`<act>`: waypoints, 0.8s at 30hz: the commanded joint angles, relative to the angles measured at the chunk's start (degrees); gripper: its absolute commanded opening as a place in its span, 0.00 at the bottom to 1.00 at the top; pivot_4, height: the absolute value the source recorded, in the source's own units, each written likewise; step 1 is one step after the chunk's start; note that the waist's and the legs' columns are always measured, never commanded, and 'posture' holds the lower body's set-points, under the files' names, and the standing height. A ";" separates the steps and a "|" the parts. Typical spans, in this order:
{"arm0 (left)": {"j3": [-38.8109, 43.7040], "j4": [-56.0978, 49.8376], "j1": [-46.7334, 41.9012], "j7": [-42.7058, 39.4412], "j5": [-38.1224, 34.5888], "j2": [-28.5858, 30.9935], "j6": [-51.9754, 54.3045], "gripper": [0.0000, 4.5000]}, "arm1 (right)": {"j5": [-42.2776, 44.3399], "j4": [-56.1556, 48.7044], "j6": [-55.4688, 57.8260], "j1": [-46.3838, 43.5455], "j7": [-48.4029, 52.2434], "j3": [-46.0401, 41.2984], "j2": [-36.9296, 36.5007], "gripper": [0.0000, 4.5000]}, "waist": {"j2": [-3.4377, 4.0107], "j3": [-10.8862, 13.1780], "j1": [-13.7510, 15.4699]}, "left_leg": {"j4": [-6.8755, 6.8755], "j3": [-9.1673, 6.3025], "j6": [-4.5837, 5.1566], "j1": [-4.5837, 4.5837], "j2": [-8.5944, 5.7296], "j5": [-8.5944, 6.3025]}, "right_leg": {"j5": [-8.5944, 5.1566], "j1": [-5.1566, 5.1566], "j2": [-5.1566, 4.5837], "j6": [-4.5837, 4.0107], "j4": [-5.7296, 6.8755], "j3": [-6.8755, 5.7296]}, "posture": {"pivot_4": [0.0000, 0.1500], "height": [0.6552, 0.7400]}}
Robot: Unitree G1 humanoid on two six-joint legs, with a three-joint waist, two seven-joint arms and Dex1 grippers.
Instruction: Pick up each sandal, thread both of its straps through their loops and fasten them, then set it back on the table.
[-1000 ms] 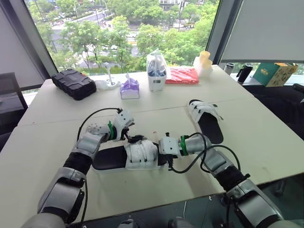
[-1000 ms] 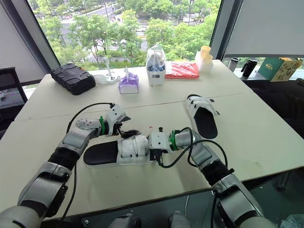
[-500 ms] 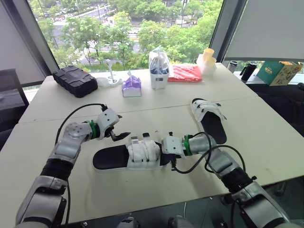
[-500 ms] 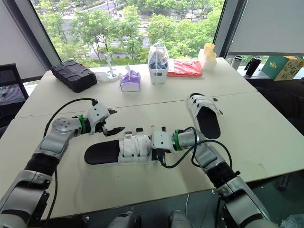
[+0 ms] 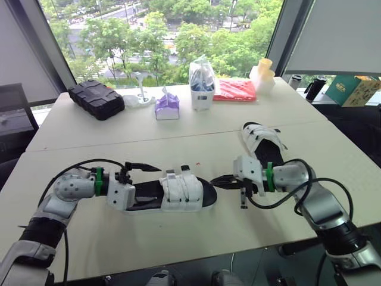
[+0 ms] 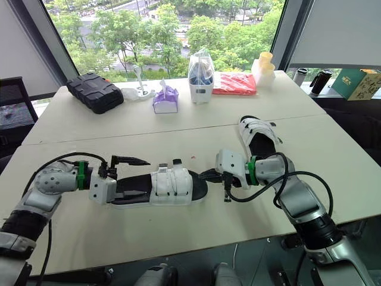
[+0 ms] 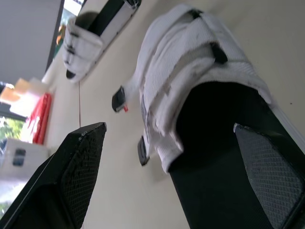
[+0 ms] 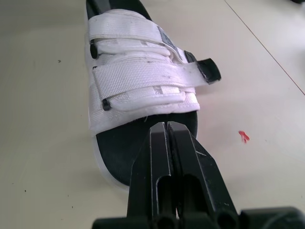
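Bare table (image 5: 178, 235) lies open in front of and beyond the near sandal (image 5: 178, 192). The second sandal (image 5: 262, 140) lies just behind the right gripper (image 5: 216, 180); a black case (image 5: 95, 101) and a tissue pack (image 5: 167, 107) stand along the far edge.

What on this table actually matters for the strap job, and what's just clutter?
Job:
- near sandal
- far sandal

Clutter, along the window edge of the table:
- black case
- purple tissue pack
- white container
- red packet
- yellow cups
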 commanded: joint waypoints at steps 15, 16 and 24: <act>-5.39 17.11 -13.20 18.33 20.23 -13.50 -16.80 0.26 | 1.18 -6.88 3.27 2.35 -5.49 -2.29 -1.84 0.00 | -0.02 0.01 -0.01 | 0.35 0.04 0.06 0.01 0.01 -0.01 | 0.30 0.15 0.35 0.53 0.12 -0.07 | 1.00 1.00; -5.17 17.34 -13.70 20.01 21.46 -13.75 -16.70 0.14 | 1.11 -7.02 3.30 2.54 -5.74 -2.18 -1.82 0.00 | -0.02 0.01 0.00 | 0.46 0.03 0.09 0.01 0.02 -0.03 | 0.31 0.19 0.36 0.54 0.12 -0.07 | 1.00 1.00; -1.82 21.50 -21.19 47.80 37.18 -15.35 0.75 0.00 | 0.99 -7.59 3.55 3.32 -7.56 -1.79 -1.43 0.00 | -0.06 0.04 0.01 | 0.86 -0.01 0.19 0.00 0.02 -0.09 | 0.42 0.39 0.42 0.74 0.15 -0.08 | 1.00 1.00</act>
